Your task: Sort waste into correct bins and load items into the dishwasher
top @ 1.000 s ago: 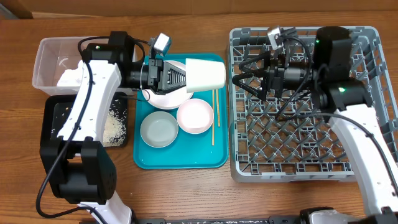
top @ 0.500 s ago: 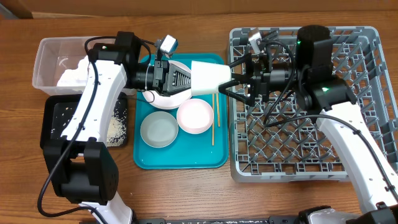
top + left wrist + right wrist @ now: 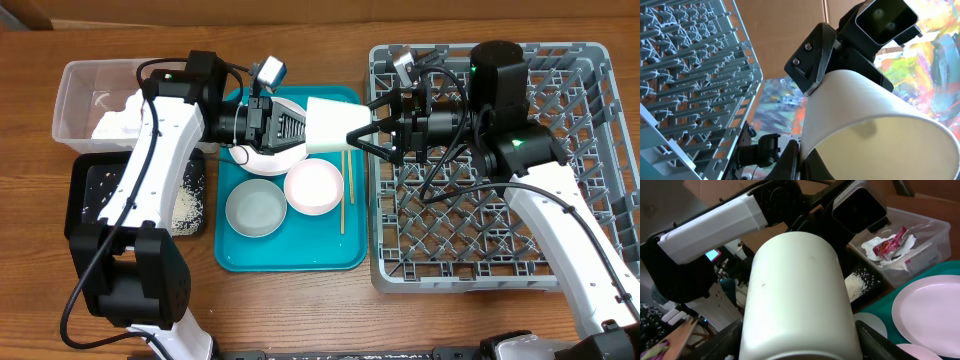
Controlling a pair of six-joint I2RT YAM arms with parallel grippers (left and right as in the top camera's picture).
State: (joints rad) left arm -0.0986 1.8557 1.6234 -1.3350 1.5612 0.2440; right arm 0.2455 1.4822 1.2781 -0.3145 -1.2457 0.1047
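The small white cup [image 3: 330, 126] hangs on its side above the teal tray [image 3: 290, 255]. My left gripper [image 3: 300, 127] is shut on its rim, one finger inside, as the left wrist view [image 3: 802, 160] shows. My right gripper [image 3: 362, 135] is open, with a finger on each side of the cup's closed end [image 3: 795, 295]. The plate [image 3: 255, 160], two bowls [image 3: 254, 208] [image 3: 314, 187] and the chopsticks [image 3: 344, 190] lie on the teal tray. The grey dish rack [image 3: 560, 270] is at the right.
The clear tub [image 3: 80, 90] at the far left holds napkins [image 3: 115, 122] and the red wrapper [image 3: 890, 242]. The black tray [image 3: 85, 190] in front of it holds rice [image 3: 185, 205].
My left gripper held the cup almost still. My right gripper came left from over the rack, and its open fingers now straddle the cup's end.
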